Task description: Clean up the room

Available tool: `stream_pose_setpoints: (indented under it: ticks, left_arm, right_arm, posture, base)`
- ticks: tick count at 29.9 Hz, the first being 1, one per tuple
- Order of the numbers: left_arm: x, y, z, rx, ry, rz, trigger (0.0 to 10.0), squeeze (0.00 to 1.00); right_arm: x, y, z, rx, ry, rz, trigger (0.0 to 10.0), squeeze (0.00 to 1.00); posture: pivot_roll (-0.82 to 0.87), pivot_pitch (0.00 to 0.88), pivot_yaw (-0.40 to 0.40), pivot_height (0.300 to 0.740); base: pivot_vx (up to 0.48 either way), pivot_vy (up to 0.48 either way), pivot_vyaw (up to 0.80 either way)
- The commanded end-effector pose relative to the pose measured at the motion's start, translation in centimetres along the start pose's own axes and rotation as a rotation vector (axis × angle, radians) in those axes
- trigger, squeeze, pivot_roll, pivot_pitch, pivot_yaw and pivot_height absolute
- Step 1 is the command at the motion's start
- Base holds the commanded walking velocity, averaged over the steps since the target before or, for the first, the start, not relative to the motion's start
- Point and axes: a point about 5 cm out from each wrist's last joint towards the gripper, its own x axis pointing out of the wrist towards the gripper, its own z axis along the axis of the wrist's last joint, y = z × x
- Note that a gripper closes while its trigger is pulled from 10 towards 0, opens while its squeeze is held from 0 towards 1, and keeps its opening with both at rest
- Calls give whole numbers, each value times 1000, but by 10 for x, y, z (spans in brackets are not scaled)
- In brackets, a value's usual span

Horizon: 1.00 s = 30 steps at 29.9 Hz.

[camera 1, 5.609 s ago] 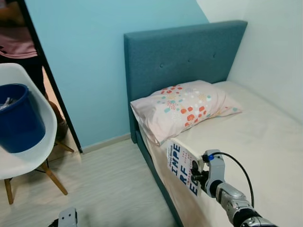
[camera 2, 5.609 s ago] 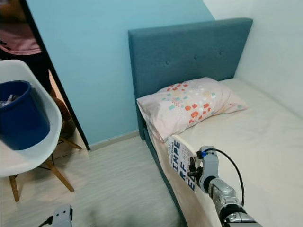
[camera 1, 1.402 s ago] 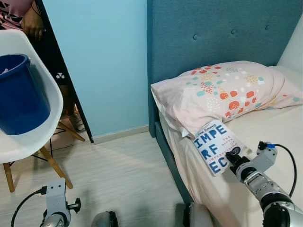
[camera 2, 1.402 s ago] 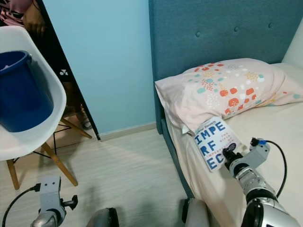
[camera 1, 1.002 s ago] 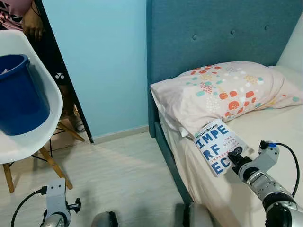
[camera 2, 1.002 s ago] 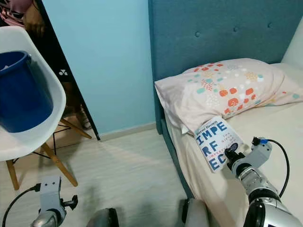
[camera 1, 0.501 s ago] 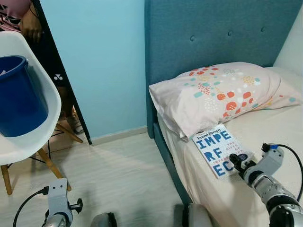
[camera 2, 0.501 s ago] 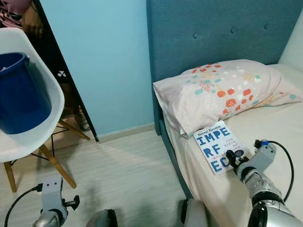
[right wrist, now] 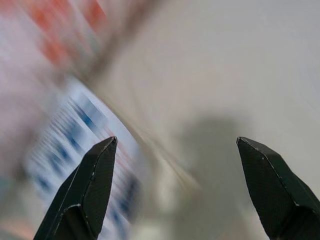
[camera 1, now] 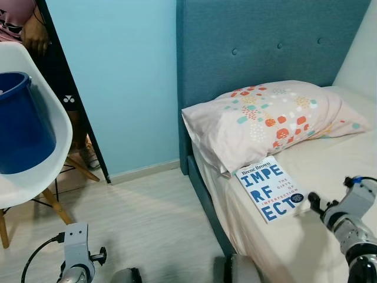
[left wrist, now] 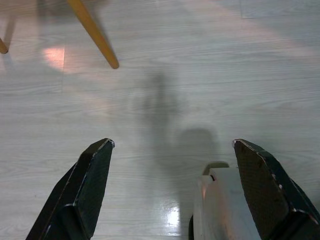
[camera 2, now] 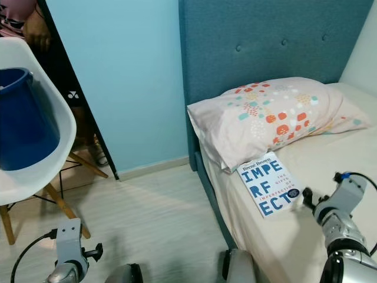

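Observation:
A white book with big blue letters lies flat on the cream bed sheet, just below the spotted pillow. My right gripper hovers a little to the book's right, open, with nothing between its fingers; in the right wrist view the book is a blur beside one fingertip. My left gripper hangs low over the pale wood floor, open and empty.
A teal headboard backs the bed against a light blue wall. At the left stands a white chair holding a blue bucket. A person stands in the dark doorway behind it. A chair leg crosses the floor near my left gripper.
The book, held upright off the bed edge 5.6 s ago, now lies flat on the sheet. My right gripper has let go of it and drawn back to the right.

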Motion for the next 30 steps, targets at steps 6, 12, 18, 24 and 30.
stream_pose_setpoints:
  ticks: [6, 12, 18, 24, 30]
  left_arm:
    - [2, 9, 4, -20, 19, 62, 10000, 0]
    - [4, 7, 8, -70, 24, 72, 10000, 0]
    - [4, -2, 6, -77, 32, 61, 10000, 0]
    - [4, -5, 5, -96, 32, 57, 10000, 0]
    - [1, -4, -4, -118, 66, 67, 10000, 0]
  right_arm:
    - [8, 63, 33, 95, -213, 339, 10000, 0]
    - [3, 130, -4, 14, -106, 641, 10000, 0]
    - [-6, 131, -64, -13, 89, 616, 10000, 0]
    - [-11, 125, -82, -23, 150, 599, 10000, 0]
    - [-18, 119, -104, -60, 229, 593, 10000, 0]
  posture:
    - [-83, 0, -34, 566]
    - [-85, 0, -38, 590]
    - [-71, 0, -47, 614]
    - [-67, 0, -55, 624]
    - [-109, 0, -54, 638]
  base:
    - [0, 0, 0]
    - [0, 0, 0]
    - [0, 0, 0]
    - [0, 0, 0]
    - [0, 0, 0]
